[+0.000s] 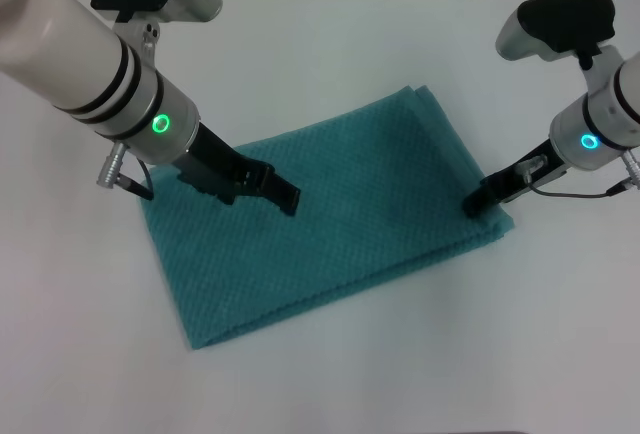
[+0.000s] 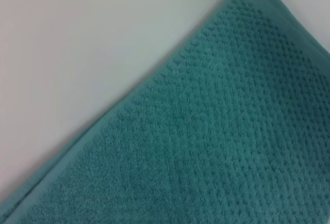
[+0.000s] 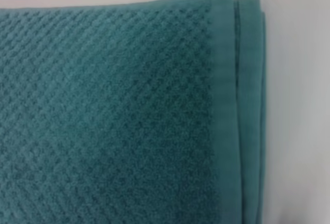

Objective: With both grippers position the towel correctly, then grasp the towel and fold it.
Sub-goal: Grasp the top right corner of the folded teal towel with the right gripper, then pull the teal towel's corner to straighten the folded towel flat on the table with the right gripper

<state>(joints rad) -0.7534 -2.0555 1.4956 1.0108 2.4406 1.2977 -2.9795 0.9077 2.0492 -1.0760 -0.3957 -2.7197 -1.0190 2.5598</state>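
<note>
Teal towel (image 1: 330,219) lies flat on white worktop (image 1: 330,34), skewed, w/ one corner pointing away from robot and layered edges stacked at its right-hand end. Left gripper (image 1: 285,194) sits over towel's left half, tip down near the cloth; can't tell how far jaws are apart, but they grip nothing. Right gripper (image 1: 474,204) is at towel's right edge, tip on or just at the cloth; jaws' state can't be told either. Left wrist view: towel (image 2: 216,131) w/ long edge vs bare worktop. Right wrist view: towel (image 3: 113,115) corner, hems doubled.
</note>
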